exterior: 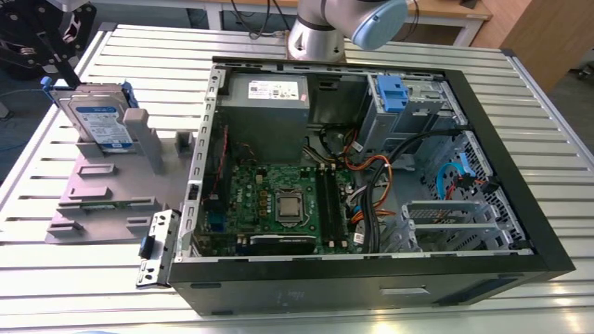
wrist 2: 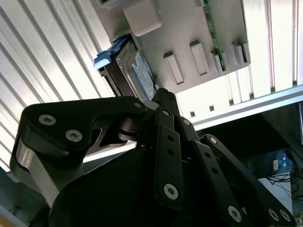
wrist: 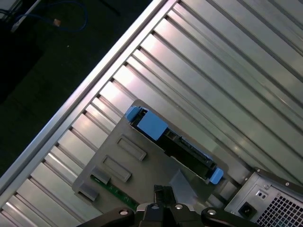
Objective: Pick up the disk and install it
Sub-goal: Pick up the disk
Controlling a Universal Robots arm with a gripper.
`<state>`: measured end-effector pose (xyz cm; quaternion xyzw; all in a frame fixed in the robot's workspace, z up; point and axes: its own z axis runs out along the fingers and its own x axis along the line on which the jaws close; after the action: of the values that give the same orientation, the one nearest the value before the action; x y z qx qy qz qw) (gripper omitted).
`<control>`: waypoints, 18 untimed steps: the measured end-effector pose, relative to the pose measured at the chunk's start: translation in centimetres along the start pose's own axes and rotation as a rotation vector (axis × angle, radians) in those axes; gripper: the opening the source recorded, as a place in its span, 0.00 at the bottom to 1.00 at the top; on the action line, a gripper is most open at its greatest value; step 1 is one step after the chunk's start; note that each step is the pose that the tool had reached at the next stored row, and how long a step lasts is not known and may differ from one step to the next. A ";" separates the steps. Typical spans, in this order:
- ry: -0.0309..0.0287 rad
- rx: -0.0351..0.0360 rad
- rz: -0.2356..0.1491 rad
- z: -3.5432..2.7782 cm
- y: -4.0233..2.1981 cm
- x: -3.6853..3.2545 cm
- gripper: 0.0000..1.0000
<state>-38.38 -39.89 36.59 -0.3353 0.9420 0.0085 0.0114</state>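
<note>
Disk (exterior: 100,124) upright in grey stand (exterior: 111,189), end effector (exterior: 67,73) over its top edge, grip unclear.

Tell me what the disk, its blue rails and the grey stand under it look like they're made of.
The disk: bare silvery metal, judging by its dull sheen, with a paper-like blue-and-white label. Its rails: matte blue, probably moulded plastic. The stand: uniform matte grey, likely plastic; no gleam.

The arm (exterior: 314,38) was a silver metal tube w/ a pale blue round joint cap (exterior: 379,19). The pincer (wrist 2: 161,101) was matte blk, made of flat bar links (wrist 2: 170,151) w/ rounded ends, pinned by silver round-head screws (wrist 2: 171,191); one link had a pale grey side face.
</note>
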 end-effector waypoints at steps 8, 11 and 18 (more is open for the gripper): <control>0.0000 -0.0003 -0.010 0.00 0.00 0.00 0.11; 0.0000 -0.0004 -0.014 0.00 0.00 0.00 0.11; 0.0001 -0.0006 -0.022 0.00 0.00 0.00 0.11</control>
<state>-38.38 -39.89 36.58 -0.3456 0.9383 0.0087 0.0113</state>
